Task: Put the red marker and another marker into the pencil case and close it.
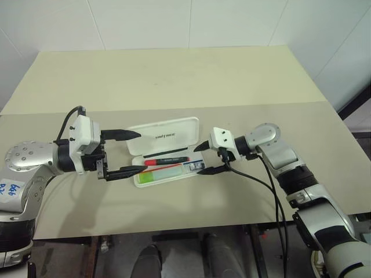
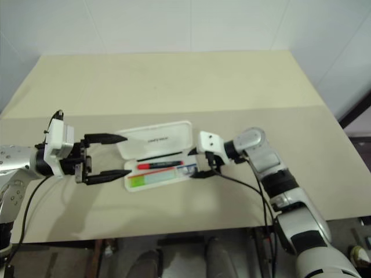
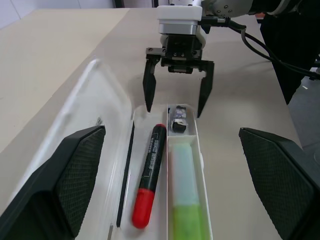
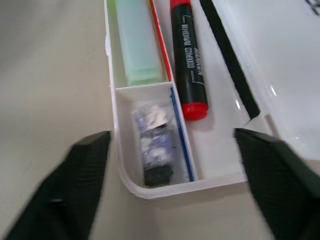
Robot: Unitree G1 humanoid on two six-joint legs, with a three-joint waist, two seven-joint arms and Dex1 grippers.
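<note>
The white pencil case (image 1: 168, 134) lies open on the table, its lid tilted back. The red marker (image 1: 166, 161) lies inside it, red cap toward my left gripper. Beside it, in the narrow front compartment, rests another marker (image 3: 186, 195), pale with a bright green end. My left gripper (image 1: 141, 152) is open at the case's left end, one finger over the lid and one by the front rim. At the case's right end my right gripper (image 1: 197, 160) is open with nothing between its fingers, also seen as the right gripper (image 3: 175, 111) facing me.
A small dark item (image 4: 152, 150) sits in the case's end compartment. The case's near rim (image 4: 150, 192) lies on the beige table (image 1: 174, 75), which runs far back to white walls. The table's front edge (image 1: 174, 230) is close below the case.
</note>
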